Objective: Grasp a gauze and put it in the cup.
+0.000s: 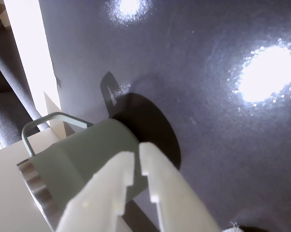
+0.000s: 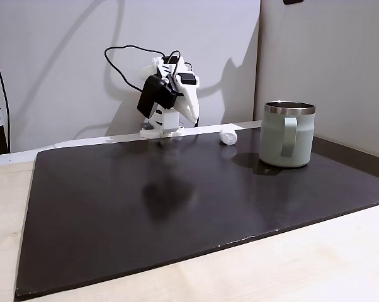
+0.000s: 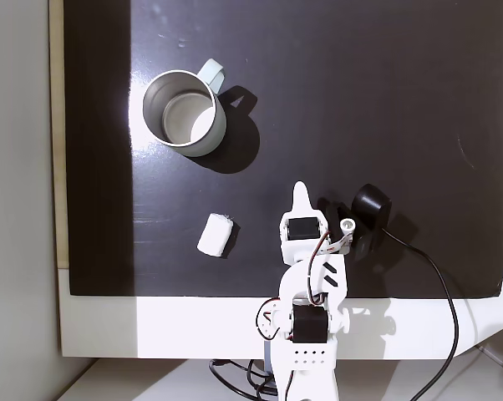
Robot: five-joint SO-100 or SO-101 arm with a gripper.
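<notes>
**Mia:** Where was the gauze (image 3: 215, 235)?

**Ben:** It lay on its side on the dark mat (image 3: 385, 100), near the robot's base and a little to the left of the arm in the view from above. Nothing was touching it. In the view from the front it sat at the back edge of the mat, to the left of the cup.

**Mia:** And the cup (image 3: 185, 112)?

**Ben:** It stood up straight on the mat, farther out from the robot. Its mouth faced up and I could see nothing inside. I think it was put there so the arm could reach over it and drop the roll in.

**Mia:** What was the gripper (image 1: 137, 165) doing?

**Ben:** It was up off the mat with the arm folded back by its base. The two white fingers (image 1: 114, 186) were almost closed. Only a thin gap showed between the tips, and they held nothing.

**Mia:** Why was it pointing at the cup?

**Ben:** In the wrist view the cup was right behind the fingers, and just a white bit of the roll peeked in at the bottom edge. So I think the arm was not aimed at the roll yet.

**Mia:** So what was left to do?

**Ben:** All of it, I think. The fingers would need to open wider, turn toward the roll, go down and pinch it. It looked soft, so a gentle squeeze should do.
</notes>
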